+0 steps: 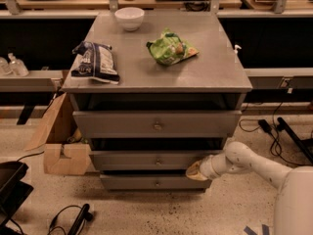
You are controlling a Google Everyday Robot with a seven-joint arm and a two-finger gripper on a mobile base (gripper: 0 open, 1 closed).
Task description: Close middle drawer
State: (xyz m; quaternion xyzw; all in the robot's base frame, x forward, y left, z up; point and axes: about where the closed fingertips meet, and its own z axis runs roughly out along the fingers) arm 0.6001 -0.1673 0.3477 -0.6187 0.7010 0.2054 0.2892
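1. Camera view: middle drawer (122, 160) sits in the grey cabinet under the counter (205, 77), between the taller top drawer (112, 125) and the narrower bottom drawer (127, 182).
2. Tool (198, 170) low at the right end of the middle drawer's front, touching or just beside it. Cannot tell how far open; not gripping anything.
3. Progress, judged: mostly pushed in. Dark strip above the front suggests not fully home, so a short push is left.
4. Orientation: front faces the camera, brass knob (157, 161) at centre. Long axis of the front runs left-right. Closing direction is away from the camera, into the cabinet.
5. On the counter: white bowl (129, 17), green chip bag (171, 48), dark snack bag (95, 62).
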